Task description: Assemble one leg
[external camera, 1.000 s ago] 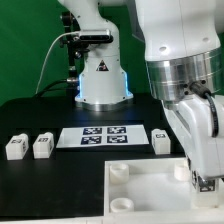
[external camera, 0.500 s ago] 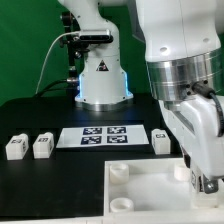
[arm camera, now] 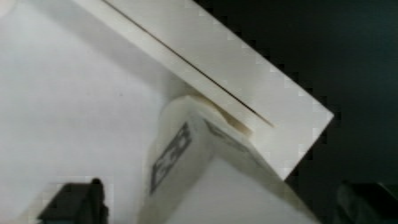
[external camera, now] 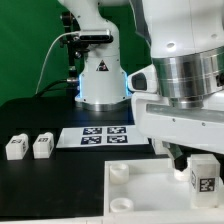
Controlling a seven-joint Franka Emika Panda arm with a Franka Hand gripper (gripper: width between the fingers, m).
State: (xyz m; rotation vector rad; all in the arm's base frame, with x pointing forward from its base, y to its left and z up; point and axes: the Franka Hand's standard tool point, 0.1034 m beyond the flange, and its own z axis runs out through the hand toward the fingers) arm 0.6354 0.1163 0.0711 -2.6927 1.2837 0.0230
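Note:
One leg (external camera: 201, 179), a small white block with a black-and-white tag, stands upright at the near corner of the large white plate (external camera: 145, 195), on the exterior view's right. My gripper (external camera: 203, 166) hangs over it with the jaws either side. In the wrist view the leg (arm camera: 210, 160) runs down to the plate's corner (arm camera: 71, 110). The two dark fingertips (arm camera: 71, 202) sit wide apart, and a strip of plate shows between one of them and the leg. The gripper (arm camera: 217, 206) is open. Two more legs (external camera: 15, 147) (external camera: 42, 146) lie on the black table at the exterior view's left.
The marker board (external camera: 96, 135) lies on the table behind the plate. The arm's base (external camera: 100, 75) stands at the back. The plate shows round sockets (external camera: 118, 172) at its corners. My wide hand hides the table to the right of the marker board.
The wrist has turned, so the hand now shows broadside. It partly hides the leg that lay right of the marker board. The tagged leg at the plate's corner now shows plainly.

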